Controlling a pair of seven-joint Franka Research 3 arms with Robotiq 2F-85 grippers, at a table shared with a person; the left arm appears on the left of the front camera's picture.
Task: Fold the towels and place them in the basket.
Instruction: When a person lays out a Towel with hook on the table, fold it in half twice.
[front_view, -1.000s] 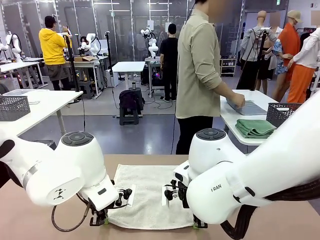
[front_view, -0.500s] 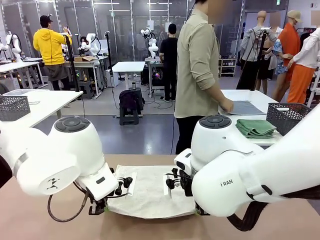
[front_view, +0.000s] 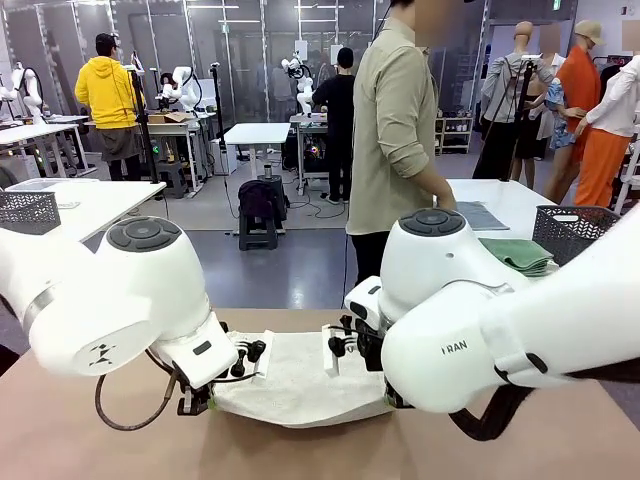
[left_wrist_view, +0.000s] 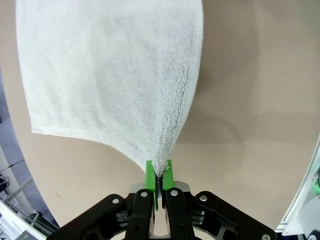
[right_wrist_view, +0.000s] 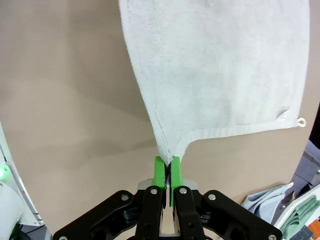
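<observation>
I've got the brown table under both arms. Most of what lies between my two claws is the cream-white towel. Its far half rests flat on the tabletop ahead of the claws. The near edge is held up off the surface at both corners, so the cloth sags in a shallow belly between them. I read this as the opening of the fold: gripping both near corners at an even height lets me carry that edge over the far half without skewing it.

Well beyond my right claw, a white side table holds the dark mesh basket. A folded green towel lies just beside it. A grey-blue towel lies flat near the person's hand (they seem to be handling that one themselves).

My left claw is clamped tight on one near corner, with the hem bunched between its green pads. My right claw is pinched the same way on the other near corner. The pads hold only the very edge, I'd guess so they can let go cleanly. A small hanging loop sits at a far corner, off to one side ahead of the right claw.
</observation>
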